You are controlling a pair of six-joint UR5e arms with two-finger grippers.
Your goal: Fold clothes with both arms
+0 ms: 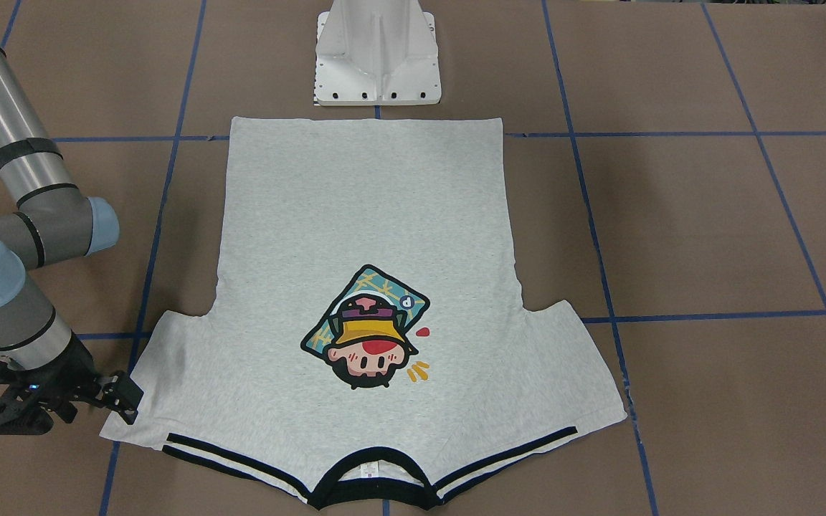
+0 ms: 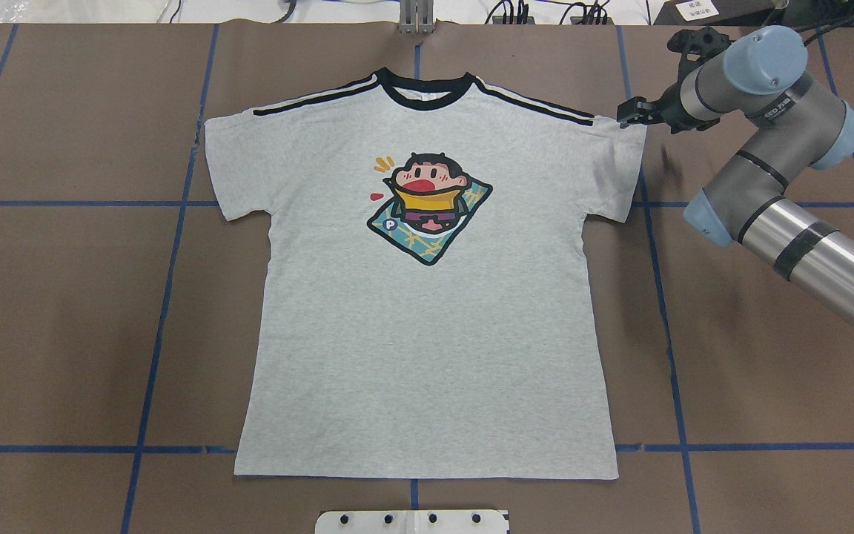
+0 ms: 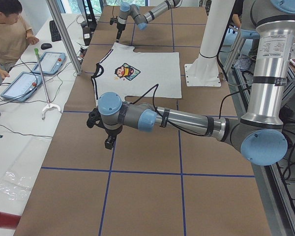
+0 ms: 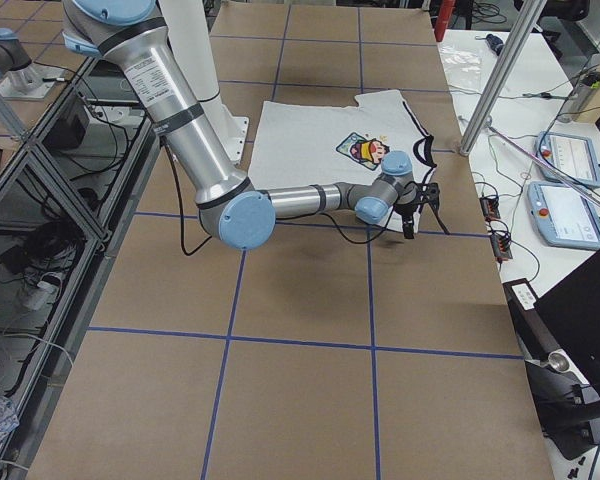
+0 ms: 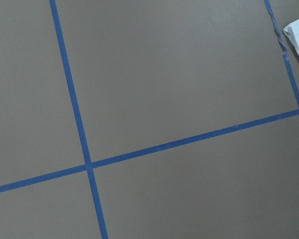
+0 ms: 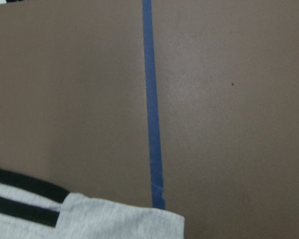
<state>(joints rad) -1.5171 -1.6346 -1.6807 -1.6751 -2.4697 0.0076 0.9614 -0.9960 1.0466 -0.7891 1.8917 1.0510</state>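
Observation:
The clothes are one light grey T-shirt (image 2: 427, 334) spread flat and face up, its black collar on the far side from the robot and its cartoon print (image 1: 366, 337) uncovered. My right gripper (image 2: 629, 113) hovers low at the outer edge of the striped shoulder and sleeve on that side, and looks open with nothing held. The front-facing view places this gripper (image 1: 130, 405) just beside the sleeve corner. The right wrist view catches that sleeve (image 6: 89, 219) at the bottom. My left gripper (image 3: 108, 142) hangs over bare table short of the shirt's other sleeve; I cannot tell its state.
The white pedestal (image 1: 377, 57) stands just behind the shirt's hem. Blue tape lines (image 5: 84, 149) grid the brown table. A person (image 3: 10, 29) sits at a side table with tablets (image 3: 49, 61), and a metal pole (image 3: 64, 34) rises at the table's edge.

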